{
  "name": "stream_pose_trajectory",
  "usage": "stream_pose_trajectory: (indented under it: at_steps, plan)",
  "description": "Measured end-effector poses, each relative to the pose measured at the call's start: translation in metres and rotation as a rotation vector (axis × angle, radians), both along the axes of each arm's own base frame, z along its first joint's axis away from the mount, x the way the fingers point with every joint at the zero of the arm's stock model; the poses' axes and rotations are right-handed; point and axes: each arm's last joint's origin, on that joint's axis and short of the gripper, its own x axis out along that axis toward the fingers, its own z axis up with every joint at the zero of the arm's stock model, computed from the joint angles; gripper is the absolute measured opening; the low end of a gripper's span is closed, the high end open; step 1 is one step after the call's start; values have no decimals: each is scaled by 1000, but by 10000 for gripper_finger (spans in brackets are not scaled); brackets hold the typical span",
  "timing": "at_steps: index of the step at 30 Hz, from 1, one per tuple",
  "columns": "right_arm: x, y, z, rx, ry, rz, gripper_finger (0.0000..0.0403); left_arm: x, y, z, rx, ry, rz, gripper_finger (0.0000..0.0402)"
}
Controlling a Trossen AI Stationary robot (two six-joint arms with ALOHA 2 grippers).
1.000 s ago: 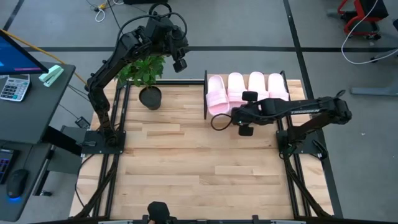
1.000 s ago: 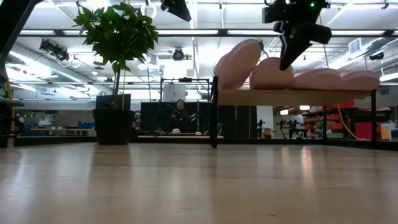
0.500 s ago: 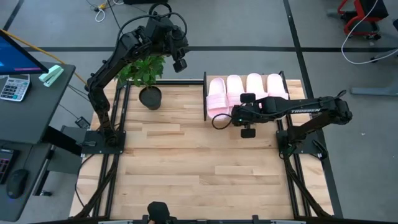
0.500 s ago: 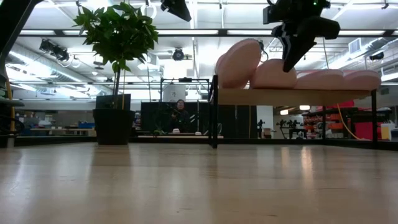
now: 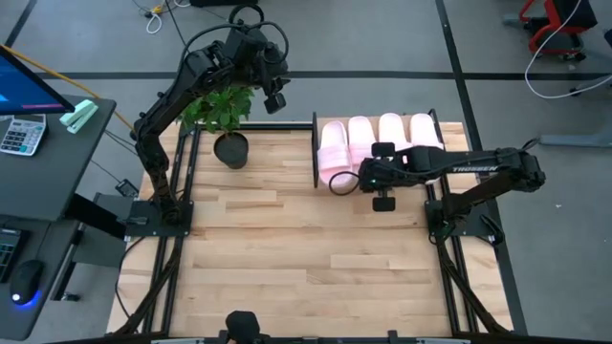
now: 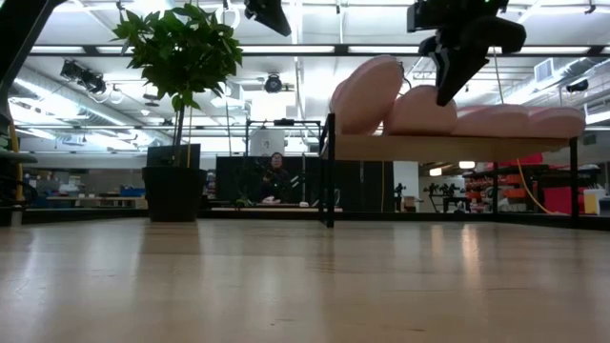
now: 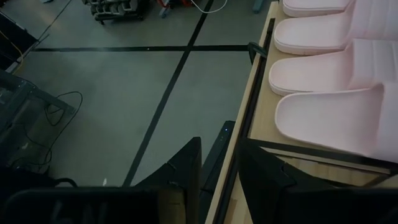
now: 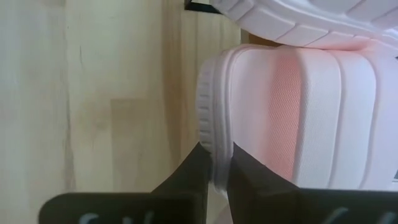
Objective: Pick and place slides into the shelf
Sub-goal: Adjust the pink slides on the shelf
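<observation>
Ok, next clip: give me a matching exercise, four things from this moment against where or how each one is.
Things:
1. right gripper
2. left gripper
3. potted plant
4. leftmost slide

States:
A. tilted, leaning on its neighbour
B. on the table, left of the shelf
C. pinching a slide's rim
D. held high over the table's far edge, holding nothing

Pairs: 1-C, 2-D, 3-B, 4-A

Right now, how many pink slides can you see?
4, all in a row on the shelf: leftmost slide tilted, second slide pinched at its edge by the right fingers, third slide, fourth slide.
</observation>
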Motion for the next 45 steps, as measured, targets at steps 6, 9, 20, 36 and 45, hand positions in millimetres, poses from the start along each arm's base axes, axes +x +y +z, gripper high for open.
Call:
stream_pose_trajectory:
  at_steps: [6, 9, 20, 36, 45]
  plan:
    - [1, -8, -1, 37, -4, -29, 38, 0, 0, 0, 0, 0, 0, 107]
    - [1, -9, -1, 42, -6, -37, 53, 0, 0, 0, -1, 0, 0, 107]
    - [1, -10, -1, 72, -3, -20, 152, 0, 0, 0, -4, -2, 3, 107]
    - [0, -7, -2, 65, -7, -49, 197, -1, -1, -2, -15, 11, 4, 107]
    - [1, -4, 5, 93, -29, -41, 197, -1, -1, -2, -22, 18, 6, 107]
